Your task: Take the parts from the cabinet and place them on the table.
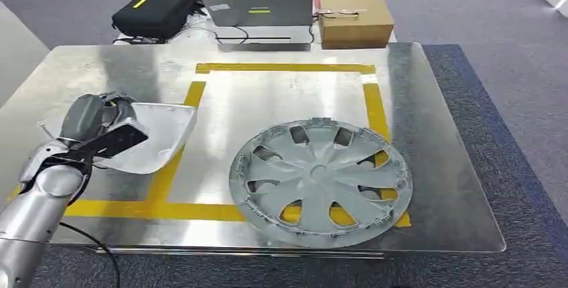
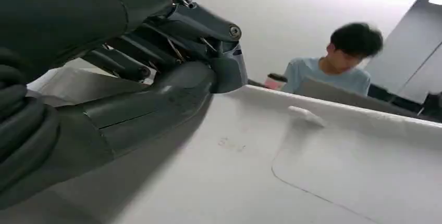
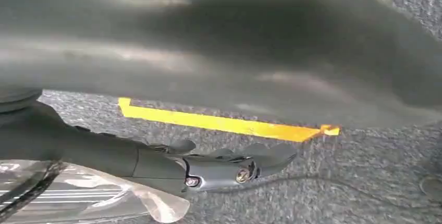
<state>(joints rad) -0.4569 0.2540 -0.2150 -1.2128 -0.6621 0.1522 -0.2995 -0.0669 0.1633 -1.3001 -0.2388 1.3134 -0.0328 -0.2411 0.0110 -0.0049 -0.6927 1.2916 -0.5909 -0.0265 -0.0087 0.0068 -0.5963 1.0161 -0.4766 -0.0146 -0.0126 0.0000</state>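
The left hand is gripping the white panel; it should be lowering it flat beside the hubcap before letting go.

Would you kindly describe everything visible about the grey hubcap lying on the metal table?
The hubcap is a round wheel cover in matte silver-grey that looks like plastic, with broad spokes fanning from a small raised centre and openings between them. Small clips or teeth line its rim. It lies flat and appears whole on the metal table, toward the near right, resting across the corner of the yellow tape square, which shows through its gaps. Neither hand touches it; the left hand holds a white panel well away from it.
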